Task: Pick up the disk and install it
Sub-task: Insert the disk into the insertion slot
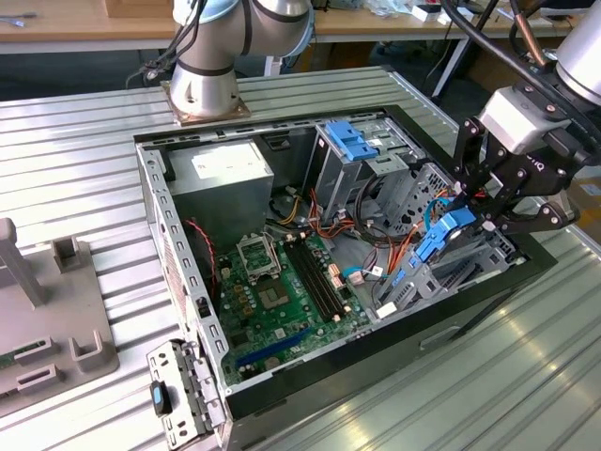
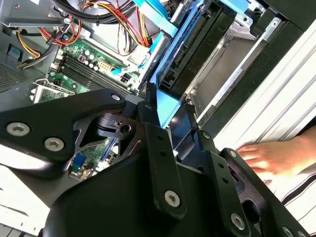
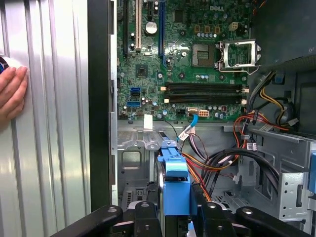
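At the exterior view's right end of the open computer case (image 1: 357, 357), the gripper (image 1: 474, 214) has its jaws closed on the disk (image 1: 439, 240), tilted over the drive bay (image 1: 455, 277); pickup looks done, seating not yet.

Ribbed metal counter (image 1: 84, 141) under an open computer case (image 1: 357, 362), grey fixture (image 1: 47, 319), arm base (image 1: 202, 94) and a person's hand (image 3: 11, 94)

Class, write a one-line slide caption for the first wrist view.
Pincer grips the blue-railed disk inside the open computer case, near the motherboard.
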You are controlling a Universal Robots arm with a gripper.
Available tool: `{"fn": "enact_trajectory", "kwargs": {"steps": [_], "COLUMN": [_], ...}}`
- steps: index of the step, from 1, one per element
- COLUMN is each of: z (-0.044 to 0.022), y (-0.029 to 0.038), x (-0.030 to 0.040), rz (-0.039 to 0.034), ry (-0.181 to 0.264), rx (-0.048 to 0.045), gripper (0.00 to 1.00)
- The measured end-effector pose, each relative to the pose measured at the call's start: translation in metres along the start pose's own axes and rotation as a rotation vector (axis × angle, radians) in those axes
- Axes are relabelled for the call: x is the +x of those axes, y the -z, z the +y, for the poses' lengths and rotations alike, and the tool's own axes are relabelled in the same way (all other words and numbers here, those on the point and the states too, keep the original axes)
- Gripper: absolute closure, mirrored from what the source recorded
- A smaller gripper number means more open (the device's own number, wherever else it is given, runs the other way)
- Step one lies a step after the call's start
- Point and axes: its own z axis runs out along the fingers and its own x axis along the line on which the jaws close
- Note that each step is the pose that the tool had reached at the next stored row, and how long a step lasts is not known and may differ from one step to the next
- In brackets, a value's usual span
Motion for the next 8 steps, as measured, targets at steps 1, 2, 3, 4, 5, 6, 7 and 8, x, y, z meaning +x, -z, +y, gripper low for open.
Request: {"fn": "enact_trajectory", "kwargs": {"steps": [1,2,3,4,5,6,7,8], "z": [0.0000,0.0000,0.0000,0.0000,0.0000,0.0000,0.0000,0.0000], "y": [0.0000,-0.0001,0.0001,0.0001,0.0001,0.0001,0.0001,0.0001], "x": [0.0000,0.0000,0.0000,0.0000,0.0000,0.0000,0.0000,0.0000], "rz": [0.0000,-0.0002,0.0001,0.0001,0.0000,0.0000,-0.0001,0.0000], "ry": [0.000,0.000,0.000,0.000,0.000,0.000,0.000,0.000], "rx": [0.0000,0.0000,0.0000,0.0000,0.0000,0.0000,0.0000,0.0000], "gripper": [0.64,0.64,0.51,0.45,0.45,0.45,0.45,0.45]}}
